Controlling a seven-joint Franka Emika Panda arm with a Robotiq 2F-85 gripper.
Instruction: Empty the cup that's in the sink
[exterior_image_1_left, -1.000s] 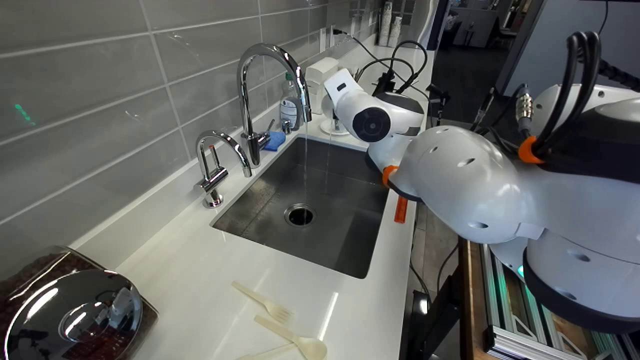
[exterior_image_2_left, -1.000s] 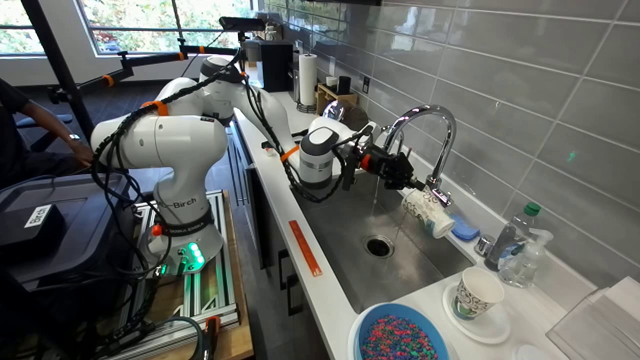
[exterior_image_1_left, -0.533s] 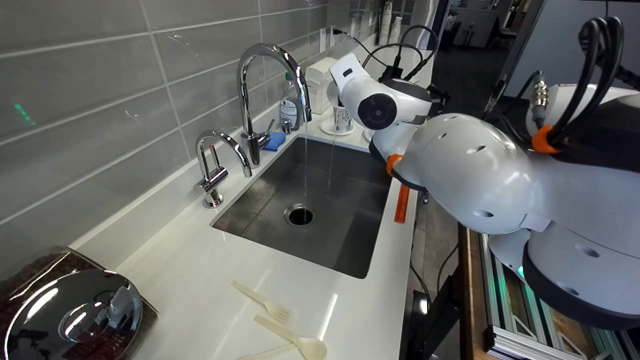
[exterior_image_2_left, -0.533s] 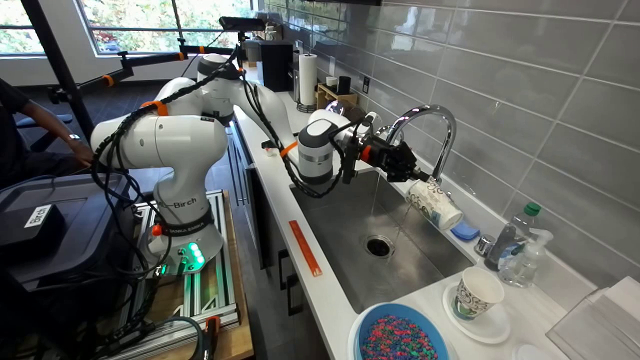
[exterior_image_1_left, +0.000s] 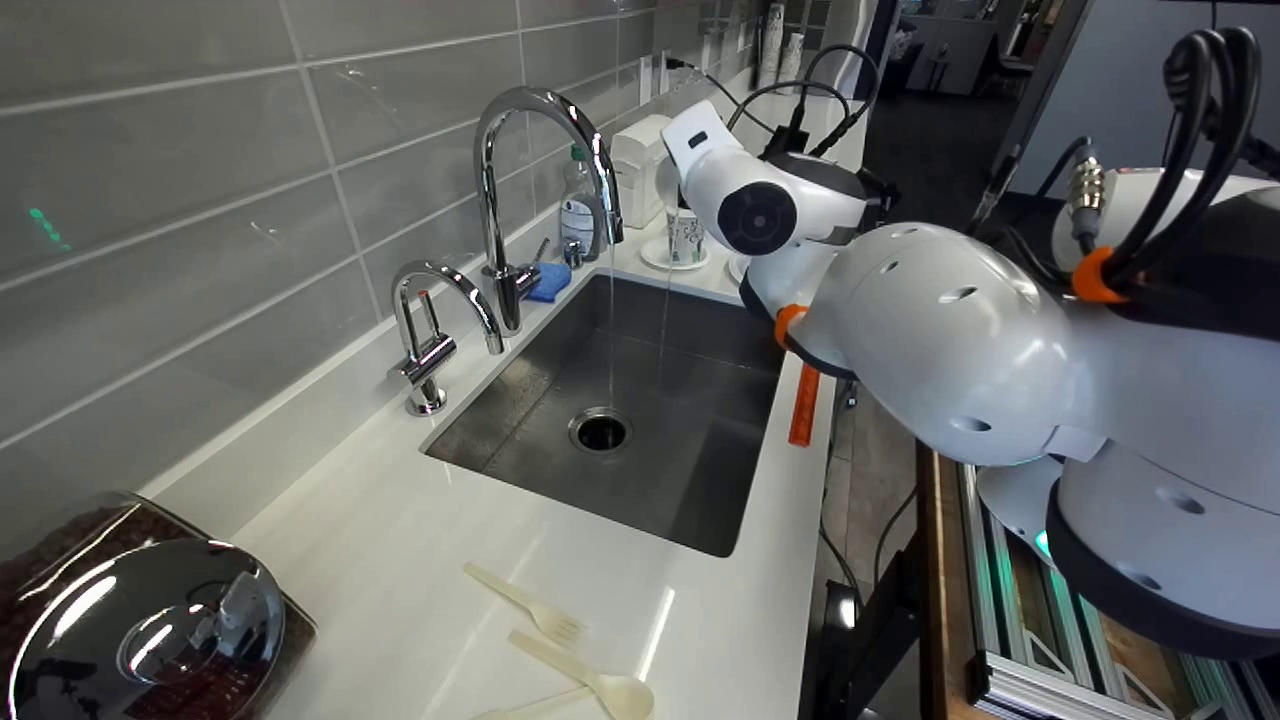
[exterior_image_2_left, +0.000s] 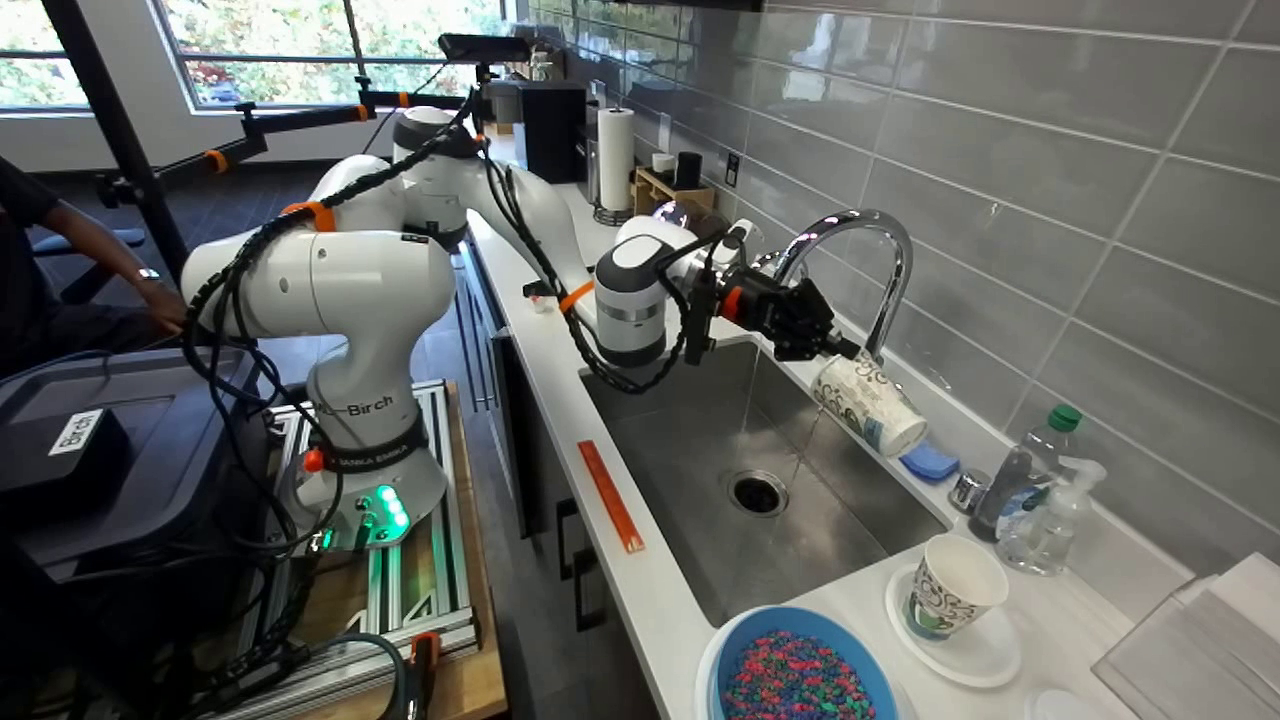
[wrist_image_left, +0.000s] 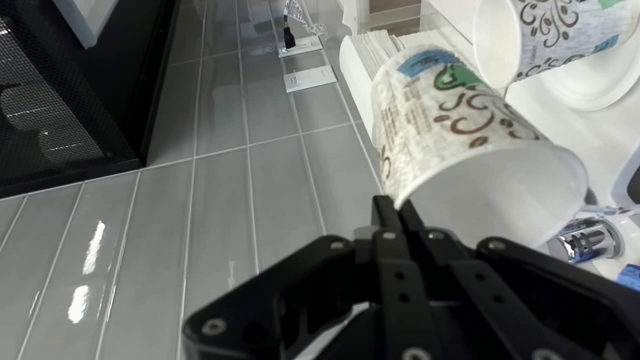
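Note:
The cup (exterior_image_2_left: 872, 405), white paper with a brown swirl pattern, hangs on its side above the back edge of the sink (exterior_image_2_left: 690, 470). My gripper (exterior_image_2_left: 848, 350) is shut on its rim. In the wrist view the cup (wrist_image_left: 440, 110) has its mouth turned toward me, and its rim is pinched between the fingertips of the gripper (wrist_image_left: 397, 202). Its inside looks white where it shows. A thin thread of water drops from the mouth's edge into the basin. The arm covers most of the gripper and cup in an exterior view, where the sink (exterior_image_1_left: 660, 480) shows a dark drain.
Water runs from the tall chrome faucet (exterior_image_1_left: 490, 190), close beside the cup. A smaller faucet (exterior_image_1_left: 425, 360) stands near it. Along the counter are a soap bottle (exterior_image_2_left: 1020, 485), another patterned cup (exterior_image_2_left: 955, 590) on a plate, a blue bowl (exterior_image_2_left: 740, 640) of coloured beads, and an orange strip (exterior_image_2_left: 610, 495).
My gripper has risen a little with the cup in it and moved slightly toward the soap bottle. During the last half second it has barely moved. The water thread from the cup continues.

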